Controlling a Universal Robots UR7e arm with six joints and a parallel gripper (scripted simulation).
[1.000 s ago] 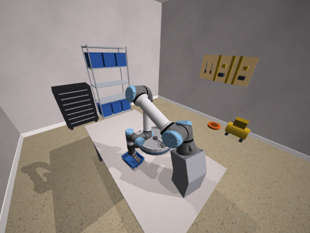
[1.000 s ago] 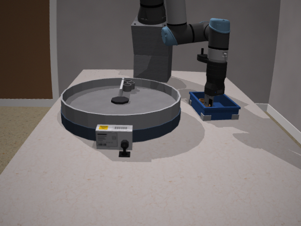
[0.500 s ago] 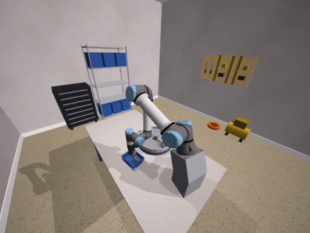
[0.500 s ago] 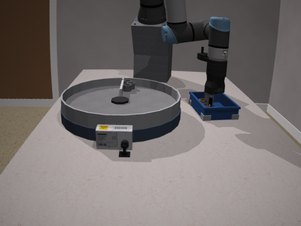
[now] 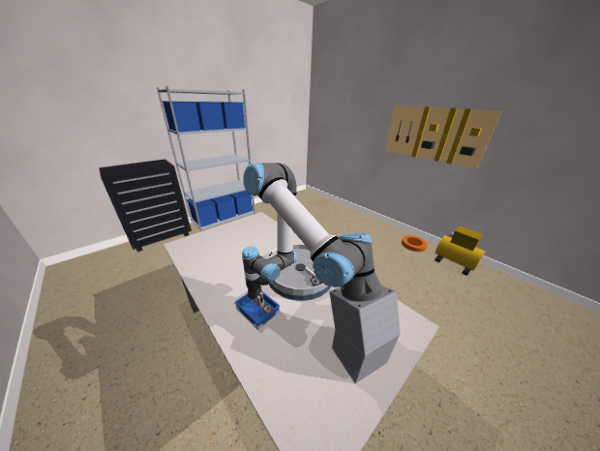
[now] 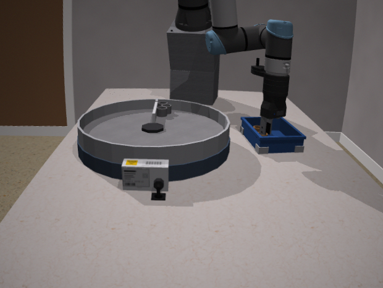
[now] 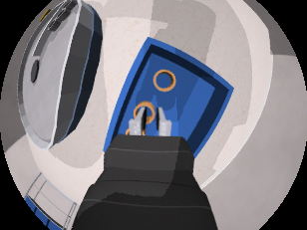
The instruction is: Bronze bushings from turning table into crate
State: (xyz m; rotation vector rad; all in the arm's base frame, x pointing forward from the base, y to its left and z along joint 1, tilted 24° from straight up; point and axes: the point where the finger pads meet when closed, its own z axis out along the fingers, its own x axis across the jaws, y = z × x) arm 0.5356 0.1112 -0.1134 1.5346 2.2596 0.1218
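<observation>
If lifted askew from the crate (image 5: 246, 315) (image 6: 281, 144) (image 7: 119, 110), might nudge the bronze bushing (image 5: 262, 303) (image 7: 145, 103) right beside the tool (image 5: 260, 300) (image 6: 266, 132) (image 7: 152, 120) and set it rolling — parted partway, apparently holding nothing.

Workshop, tool chest (image 5: 145, 203), pegboard (image 5: 443, 135), yellow compressor (image 5: 460, 251)

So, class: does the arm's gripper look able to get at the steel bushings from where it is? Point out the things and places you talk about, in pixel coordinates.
Probably not yet: the gripper (image 5: 259, 301) (image 6: 265, 133) (image 7: 152, 118) is down inside the crate (image 5: 252, 320) (image 6: 281, 145) (image 7: 222, 111), and the turntable's raised rim (image 5: 303, 291) (image 6: 154, 151) (image 7: 64, 111) stands between.
</observation>
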